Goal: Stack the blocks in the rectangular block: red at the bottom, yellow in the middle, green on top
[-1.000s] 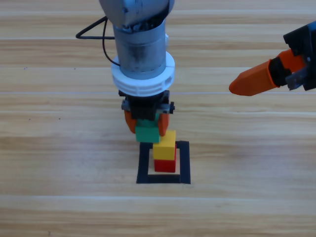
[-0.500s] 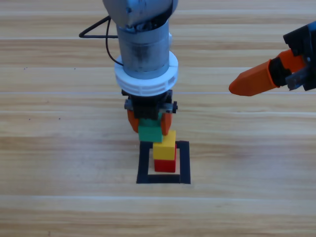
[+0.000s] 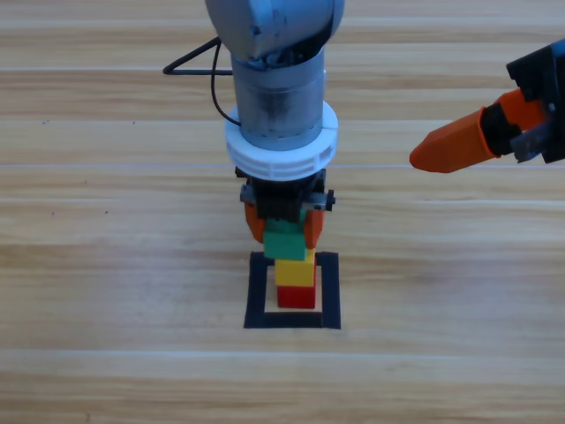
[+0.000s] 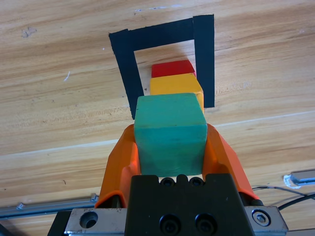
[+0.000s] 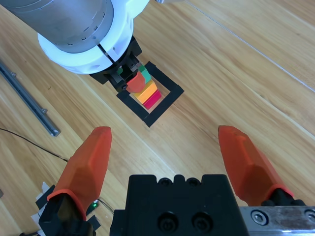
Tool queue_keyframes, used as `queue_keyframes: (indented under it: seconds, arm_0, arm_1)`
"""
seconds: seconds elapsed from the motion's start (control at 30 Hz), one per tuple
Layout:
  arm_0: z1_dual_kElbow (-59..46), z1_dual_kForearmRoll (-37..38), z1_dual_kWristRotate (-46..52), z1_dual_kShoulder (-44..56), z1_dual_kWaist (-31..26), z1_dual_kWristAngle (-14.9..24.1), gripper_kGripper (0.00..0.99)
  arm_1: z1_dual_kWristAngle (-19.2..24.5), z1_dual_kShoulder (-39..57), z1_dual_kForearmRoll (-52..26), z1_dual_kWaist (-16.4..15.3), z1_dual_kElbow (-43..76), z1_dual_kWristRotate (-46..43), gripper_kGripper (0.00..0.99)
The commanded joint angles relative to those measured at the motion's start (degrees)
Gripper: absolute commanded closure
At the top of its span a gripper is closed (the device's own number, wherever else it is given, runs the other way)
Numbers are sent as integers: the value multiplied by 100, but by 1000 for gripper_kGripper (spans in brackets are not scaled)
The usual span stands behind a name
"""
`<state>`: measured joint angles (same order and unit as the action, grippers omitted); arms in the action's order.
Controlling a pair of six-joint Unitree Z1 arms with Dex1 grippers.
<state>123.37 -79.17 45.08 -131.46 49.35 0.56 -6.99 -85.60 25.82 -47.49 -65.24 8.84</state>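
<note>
**Green cube held over the 2-cube stack**

The left gripper hangs straight down over the wooden table, its 2 orange jaws pinching the green cube by opposite side faces. In the left wrist view the green cube fills the gap between the jaws, with the jaws pressed flat against its sides.

Below it, the yellow cube sits on the red cube, and both stand inside the tape square. The red cube rests on the table within the outline, clear of the tape on every side that shows. In the high view the green cube overlaps the top of the yellow one and looks roughly lined up with it, set slightly to the picture's left. Whether the green cube touches the yellow cube or hangs just above it cannot be told from these views.

The left wrist view shows the yellow cube and the red cube beyond the green one, framed by the tape square.

The right gripper waits at the picture's right edge, well apart from the stack. Its own wrist view shows its jaws spread wide with nothing between them, and the stack far off under the left arm: green, yellow, red.
</note>
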Motion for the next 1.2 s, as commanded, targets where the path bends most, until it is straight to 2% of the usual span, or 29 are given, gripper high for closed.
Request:
queue_keyframes:
  seconds: [0.03, 1.2]
  arm_0:
    - [91, -55, 27, -372, 127, 76, 990]
    - [328, -152, 1, -345, 171, 120, 990]
  arm_1:
    - [-66, 17, 125, 179, 205, -31, 33]
    - [-224, 61, 125, 179, 240, -102, 33]
